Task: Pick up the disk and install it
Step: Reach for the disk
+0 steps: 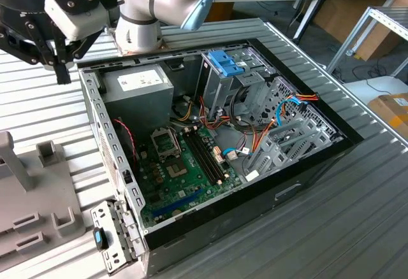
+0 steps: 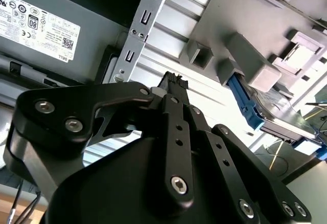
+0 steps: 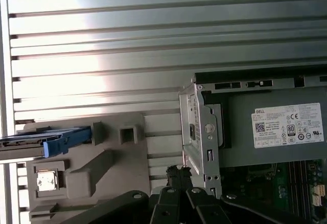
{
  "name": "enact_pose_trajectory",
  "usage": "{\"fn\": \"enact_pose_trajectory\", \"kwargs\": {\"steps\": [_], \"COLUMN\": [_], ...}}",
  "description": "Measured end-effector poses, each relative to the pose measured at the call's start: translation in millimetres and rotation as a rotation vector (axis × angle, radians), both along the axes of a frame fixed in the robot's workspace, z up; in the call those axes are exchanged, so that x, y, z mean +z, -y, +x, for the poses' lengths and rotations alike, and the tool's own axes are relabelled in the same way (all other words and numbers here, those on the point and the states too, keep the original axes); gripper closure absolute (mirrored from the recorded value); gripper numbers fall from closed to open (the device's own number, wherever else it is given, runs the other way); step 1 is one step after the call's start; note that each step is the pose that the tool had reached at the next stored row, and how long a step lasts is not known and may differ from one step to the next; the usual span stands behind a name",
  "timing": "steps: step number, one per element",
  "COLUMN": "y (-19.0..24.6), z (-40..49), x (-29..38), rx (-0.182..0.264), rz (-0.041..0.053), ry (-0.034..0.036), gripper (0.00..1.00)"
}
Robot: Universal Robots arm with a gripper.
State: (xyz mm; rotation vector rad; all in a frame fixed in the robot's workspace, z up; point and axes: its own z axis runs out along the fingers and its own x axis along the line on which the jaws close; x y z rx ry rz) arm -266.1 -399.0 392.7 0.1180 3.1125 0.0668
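gripper (image 3: 177, 172) closed beside case edge (image 3: 196, 127), disk (image 3: 56, 143) well apart on fixture (image 3: 112, 162)

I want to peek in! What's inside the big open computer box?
A green board, a grey power box, a metal cage with a blue latch, and coloured wires. The cage and wires cover whatever lies beneath them.

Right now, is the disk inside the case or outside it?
Outside. In both wrist views the disk sits on the grey holder beside the case, apart from it.
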Motion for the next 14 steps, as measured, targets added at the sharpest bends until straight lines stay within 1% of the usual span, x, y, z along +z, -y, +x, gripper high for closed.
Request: {"fn": "enact_pose_trajectory", "kwargs": {"steps": [8,10,12,14], "y": [0.0,0.0,0.0,0.0], "z": [-18.4,-25.9,-30.7,-39.6], "x": [-0.1,-0.2,-0.3,-0.3], "rx": [0.0,0.0,0.0,0.0], "rz": [-0.0003,-0.0003,-0.0003,-0.0005], "ry": [0.0,0.0,0.0001,0.0], "gripper": [0.89,0.89,0.89,0.89]}}
